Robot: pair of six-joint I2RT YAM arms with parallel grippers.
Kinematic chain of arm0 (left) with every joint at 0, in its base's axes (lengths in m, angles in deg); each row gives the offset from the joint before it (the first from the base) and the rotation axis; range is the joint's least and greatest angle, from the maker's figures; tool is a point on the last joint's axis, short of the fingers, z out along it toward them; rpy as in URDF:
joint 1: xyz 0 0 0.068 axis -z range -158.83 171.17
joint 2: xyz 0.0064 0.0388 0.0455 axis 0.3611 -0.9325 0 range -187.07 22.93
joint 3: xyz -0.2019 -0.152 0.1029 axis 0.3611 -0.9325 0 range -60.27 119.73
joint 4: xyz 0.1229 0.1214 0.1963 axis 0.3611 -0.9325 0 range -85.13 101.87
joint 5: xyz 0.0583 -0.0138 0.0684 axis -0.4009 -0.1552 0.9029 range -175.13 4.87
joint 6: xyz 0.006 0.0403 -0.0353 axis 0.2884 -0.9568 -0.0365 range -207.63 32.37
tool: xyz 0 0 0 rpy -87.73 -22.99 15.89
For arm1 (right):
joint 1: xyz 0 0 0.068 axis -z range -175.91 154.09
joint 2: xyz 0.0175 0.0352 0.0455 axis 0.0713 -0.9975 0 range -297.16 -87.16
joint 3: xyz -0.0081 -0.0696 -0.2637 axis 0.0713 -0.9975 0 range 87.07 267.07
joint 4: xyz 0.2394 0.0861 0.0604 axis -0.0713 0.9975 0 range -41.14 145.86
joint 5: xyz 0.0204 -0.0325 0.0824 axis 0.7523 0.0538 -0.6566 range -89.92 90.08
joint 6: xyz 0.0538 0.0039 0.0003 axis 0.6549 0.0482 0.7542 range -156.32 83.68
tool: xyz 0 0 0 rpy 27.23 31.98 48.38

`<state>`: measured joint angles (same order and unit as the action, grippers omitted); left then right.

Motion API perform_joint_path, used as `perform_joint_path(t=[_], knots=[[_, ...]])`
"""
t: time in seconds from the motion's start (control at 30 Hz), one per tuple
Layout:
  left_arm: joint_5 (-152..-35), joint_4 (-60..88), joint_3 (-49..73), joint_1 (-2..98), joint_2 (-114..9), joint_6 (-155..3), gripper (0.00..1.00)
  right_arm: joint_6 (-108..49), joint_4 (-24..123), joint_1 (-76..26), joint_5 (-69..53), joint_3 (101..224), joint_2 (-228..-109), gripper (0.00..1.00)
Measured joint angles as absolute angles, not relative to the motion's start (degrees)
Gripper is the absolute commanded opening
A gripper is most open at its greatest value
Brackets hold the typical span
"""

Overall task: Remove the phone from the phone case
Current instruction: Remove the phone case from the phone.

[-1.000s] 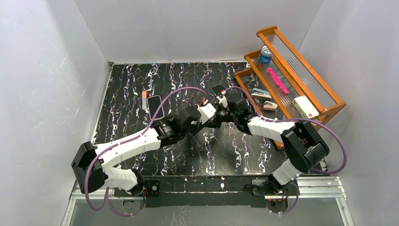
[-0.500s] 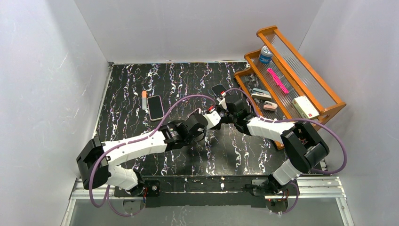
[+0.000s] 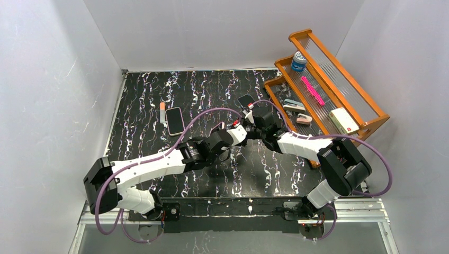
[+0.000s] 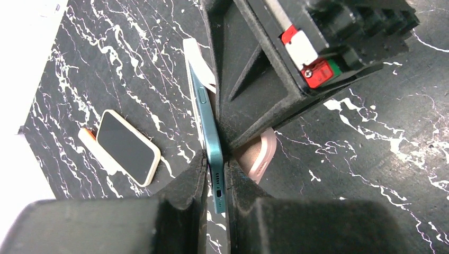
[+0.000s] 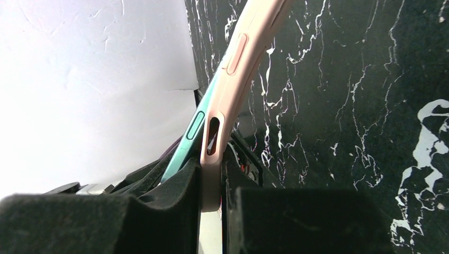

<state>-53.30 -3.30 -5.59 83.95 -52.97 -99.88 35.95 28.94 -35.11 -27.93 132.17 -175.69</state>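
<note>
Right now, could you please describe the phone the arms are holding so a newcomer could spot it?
Look to the middle of the black marbled table. There the teal phone is clamped edge-on in the left pincer, partly out of the pink case in the right pincer; the other phone lies flat, cream-edged, untouched.

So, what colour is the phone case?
The phone case is pale pink, clearest in the right wrist view.
</note>
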Motion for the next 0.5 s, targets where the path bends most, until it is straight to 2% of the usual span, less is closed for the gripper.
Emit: perform_joint_path(t=[0.5], knots=[[-51.0,-5.6,-7.0,84.5,-49.9,-98.9,0.0,37.1,24.7,-36.7,-29.1,133.7,-179.8,0.01]])
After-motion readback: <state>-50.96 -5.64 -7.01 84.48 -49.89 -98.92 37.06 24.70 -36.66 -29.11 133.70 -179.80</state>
